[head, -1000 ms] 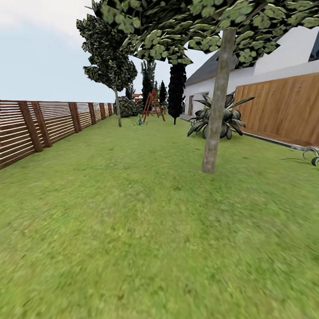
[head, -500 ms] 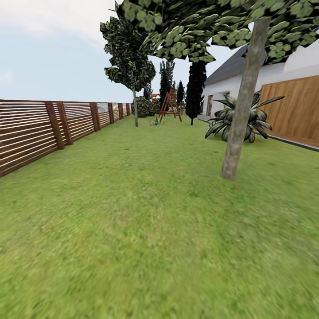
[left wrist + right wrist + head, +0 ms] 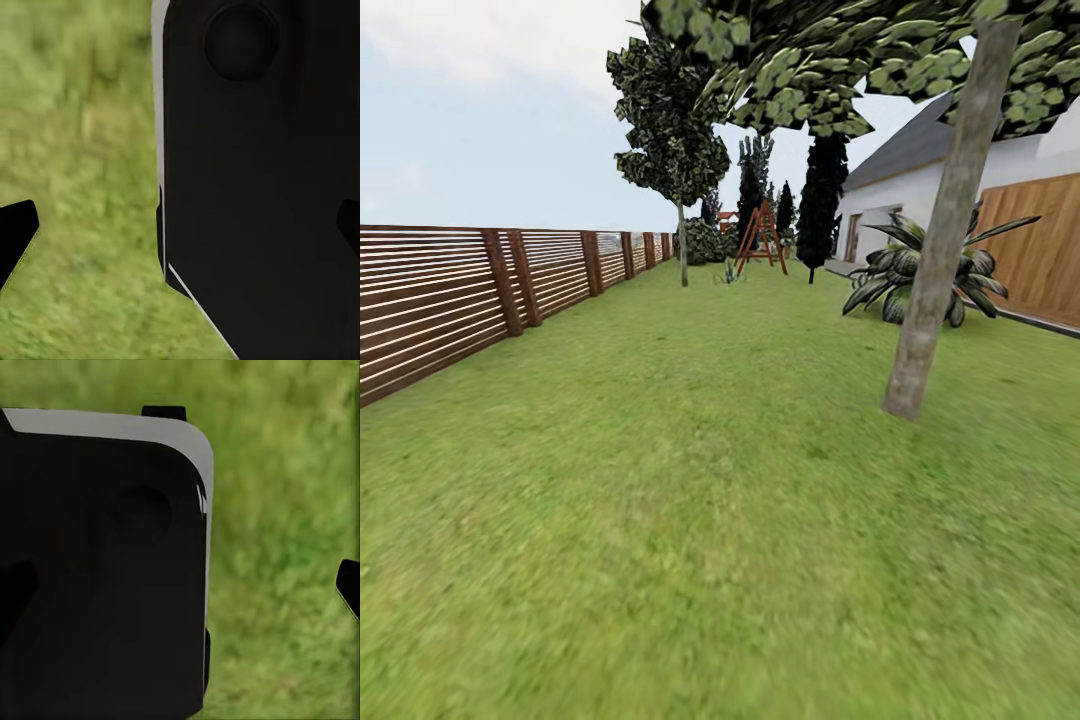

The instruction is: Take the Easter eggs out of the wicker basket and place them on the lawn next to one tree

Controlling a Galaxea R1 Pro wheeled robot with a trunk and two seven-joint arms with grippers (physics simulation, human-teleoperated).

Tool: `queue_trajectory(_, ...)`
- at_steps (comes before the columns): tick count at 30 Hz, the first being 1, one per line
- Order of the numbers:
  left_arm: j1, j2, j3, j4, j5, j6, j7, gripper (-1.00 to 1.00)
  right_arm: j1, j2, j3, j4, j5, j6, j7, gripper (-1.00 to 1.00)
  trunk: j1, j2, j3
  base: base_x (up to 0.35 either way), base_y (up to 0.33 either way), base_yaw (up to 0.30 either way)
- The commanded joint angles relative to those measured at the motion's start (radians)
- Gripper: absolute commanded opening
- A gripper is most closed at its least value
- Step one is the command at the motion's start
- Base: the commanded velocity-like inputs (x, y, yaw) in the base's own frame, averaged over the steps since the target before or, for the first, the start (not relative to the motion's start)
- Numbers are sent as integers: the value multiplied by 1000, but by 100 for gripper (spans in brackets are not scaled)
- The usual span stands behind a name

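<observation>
Swinging left, the head camera has carried the whole scene rightward across the picture: the near tree (image 3: 940,250) now stands at about 2 o'clock rather than nearer the middle, and that is the robot's own turn, not the tree's. Neither eggs nor basket are to be seen, so the step in hand looks like travel or search over the lawn (image 3: 690,500).

To do it well, I judge the base should keep sweeping slowly until the basket comes into sight, while remembering this trunk as a handy drop spot with bare grass around its foot.

In the left wrist view a dark fingertip of the left tool (image 3: 16,232) sits over grass beside a black body panel; in the right wrist view an edge of the right tool (image 3: 348,589) likewise. Whether either is wide or narrow I cannot tell; nothing shows between the fingers.

Around: a slatted fence (image 3: 460,290) runs from 9 to 11 o'clock, a spiky plant (image 3: 905,270) and timber wall (image 3: 1040,250) lie behind the trunk, a red swing frame (image 3: 762,238) and a second tree (image 3: 675,140) stand far off at 12. Open grass lies ahead; only the trunk could block a rightward path.
</observation>
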Motion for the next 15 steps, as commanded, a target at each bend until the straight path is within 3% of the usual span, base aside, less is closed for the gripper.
queue_trajectory(1,0,0,0,-1,1,1,0,100,-1,0,0,1,0,0,0,100,1,0,-1,330,0,0)
queue_trajectory(7,0,0,0,-1,2,1,0,100,-1,0,0,0,0,0,0,100,1,0,-1,330,0,14)
queue_trajectory(15,0,0,0,-1,2,1,0,100,-1,0,0,0,0,0,0,100,1,0,-1,330,0,199)
